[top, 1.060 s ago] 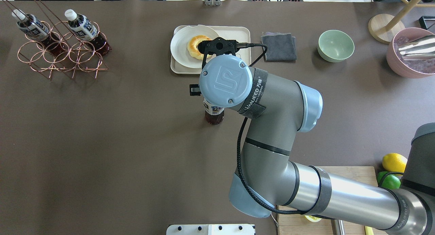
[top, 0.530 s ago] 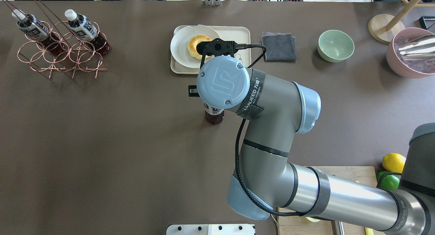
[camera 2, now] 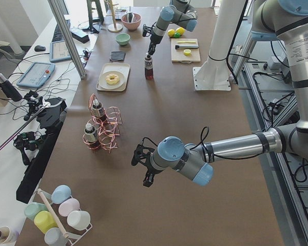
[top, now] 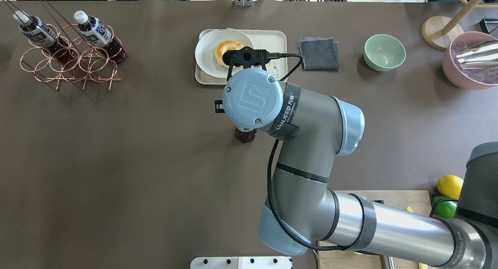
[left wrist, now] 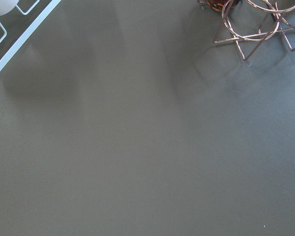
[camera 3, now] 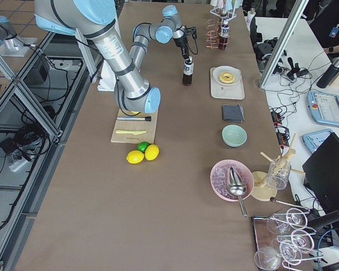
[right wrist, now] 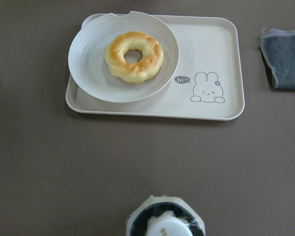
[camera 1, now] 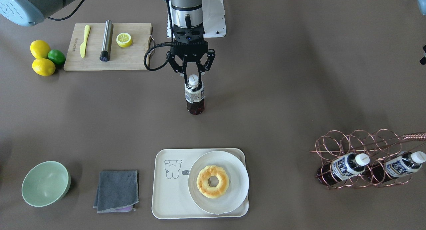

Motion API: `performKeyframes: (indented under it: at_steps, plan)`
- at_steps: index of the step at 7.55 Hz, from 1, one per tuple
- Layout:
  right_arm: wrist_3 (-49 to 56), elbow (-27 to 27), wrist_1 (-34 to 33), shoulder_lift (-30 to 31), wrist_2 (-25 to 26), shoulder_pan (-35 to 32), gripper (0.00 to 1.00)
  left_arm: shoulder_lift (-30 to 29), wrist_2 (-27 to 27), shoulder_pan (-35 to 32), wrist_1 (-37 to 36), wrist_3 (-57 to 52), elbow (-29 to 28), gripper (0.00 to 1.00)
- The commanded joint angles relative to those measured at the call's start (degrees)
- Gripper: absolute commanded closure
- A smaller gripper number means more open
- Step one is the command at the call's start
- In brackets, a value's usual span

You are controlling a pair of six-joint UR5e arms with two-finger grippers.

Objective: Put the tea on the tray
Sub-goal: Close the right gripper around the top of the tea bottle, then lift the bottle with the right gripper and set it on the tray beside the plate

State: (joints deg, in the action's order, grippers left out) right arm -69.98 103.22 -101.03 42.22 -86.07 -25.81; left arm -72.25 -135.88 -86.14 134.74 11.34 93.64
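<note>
While the tea (camera 1: pixel 194 96) stands upright mid-table, well apart from the tray (camera 1: pixel 168 195), my right gripper (camera 1: pixel 193 76) hangs, jaws spread, astride its cap; the left gripper (camera 2: pixel 146 179) hangs open and empty over bare table.

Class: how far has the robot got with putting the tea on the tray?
Done: nothing yet; the tray holds only a plate with a doughnut. In hand: the right claw hangs open around the top of the tea, which stands on the table. To do: close, lift, carry and set it on the tray's bare side.
</note>
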Motion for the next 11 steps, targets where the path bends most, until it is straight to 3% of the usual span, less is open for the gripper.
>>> performKeyframes:
  at_steps: [1,3,5,6,8,9,11]
  plan:
    - [0.80,0.31,-0.13,-0.47,-0.06,-0.63,1.00,0.00,0.00,-0.08,0.00,0.00,0.23,0.00]
    - [3.77,1.02,-4.76,-3.36,-1.63,-5.10,1.00,0.00,0.00,-0.08,0.00,0.00,0.32,0.00]
    - [9.22,-1.77,-4.09,-3.37,-6.55,-12.73,1.00,0.09,-2.62,-0.26,0.17,0.00,0.23,0.00]
    - [11.86,-6.32,-0.43,-3.37,-7.79,-16.34,1.00,0.00,-3.42,-1.48,0.61,0.09,0.14,0.00]
    - [13.37,-21.93,12.39,-6.60,-13.58,-21.80,1.00,0.09,-3.43,-1.75,1.05,0.00,0.40,0.00]
    - [14.08,-26.97,14.09,-8.19,-13.77,-22.34,1.00,0.09,-3.52,-1.75,1.75,0.09,0.41,0.00]
    - [13.47,-30.53,18.23,-8.38,-14.21,-22.35,1.00,-0.09,-3.43,-1.84,1.76,0.09,0.58,0.00]
